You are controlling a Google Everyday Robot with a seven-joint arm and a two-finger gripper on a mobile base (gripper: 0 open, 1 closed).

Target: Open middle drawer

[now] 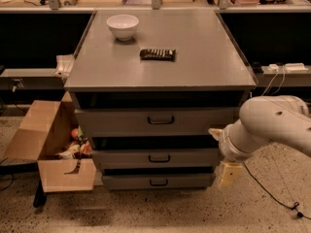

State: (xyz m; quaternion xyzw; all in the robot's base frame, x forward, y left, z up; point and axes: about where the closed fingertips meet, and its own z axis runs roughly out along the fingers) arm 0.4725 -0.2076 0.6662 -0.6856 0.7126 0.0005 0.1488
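Observation:
The grey cabinet [160,57] has three stacked drawers. The middle drawer [121,158] is a medium-height grey front with a small dark loop handle [159,158] at its centre, and it looks closed. My white arm [272,125] comes in from the right. My gripper [227,174], a pale yellowish piece, hangs beside the cabinet's right front corner. It is level with the gap between the middle and bottom drawers, well to the right of the handle, and holds nothing that I can see.
The top drawer [116,122] and the bottom drawer [126,181] flank the middle one. A white bowl [122,25] and a dark bar [157,54] lie on the cabinet top. An open cardboard box [53,140] stands at the left. A cable [272,193] runs on the floor at the right.

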